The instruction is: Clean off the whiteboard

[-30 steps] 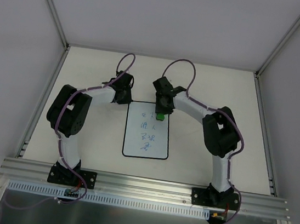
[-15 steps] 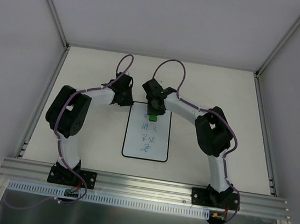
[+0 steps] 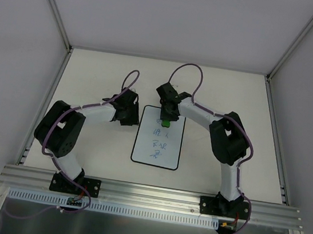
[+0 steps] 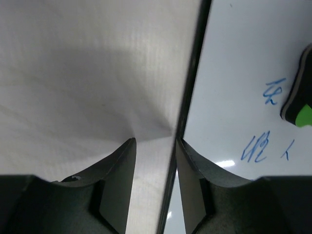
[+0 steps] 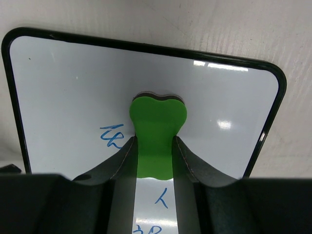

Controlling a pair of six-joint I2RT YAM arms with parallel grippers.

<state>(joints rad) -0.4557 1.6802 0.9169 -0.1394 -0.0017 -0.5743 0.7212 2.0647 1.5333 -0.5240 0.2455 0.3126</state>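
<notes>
Whiteboard [image 3: 158, 137]: flat on the desk [image 3: 92, 79] between both arms, long sides running 12 to 6 o'clock.
Writing [image 3: 157, 144]: blue marks in rows, from near the 12 o'clock end down toward 6 o'clock, unwiped.
Eraser [image 5: 157, 129]: green block on the board near its 12 o'clock end, beside the first row of marks.
Right claw [image 5: 155, 141]: narrow, clamped on the eraser from both sides.
Left claw [image 4: 155, 146]: partly spread, holding nothing, low over the board's 9 o'clock edge, toward the 10 o'clock corner.
Done: eraser gripped and set on the board.
Left to do: by judgement nearly everything, with each row toward 6 o'clock yet to wipe.
</notes>
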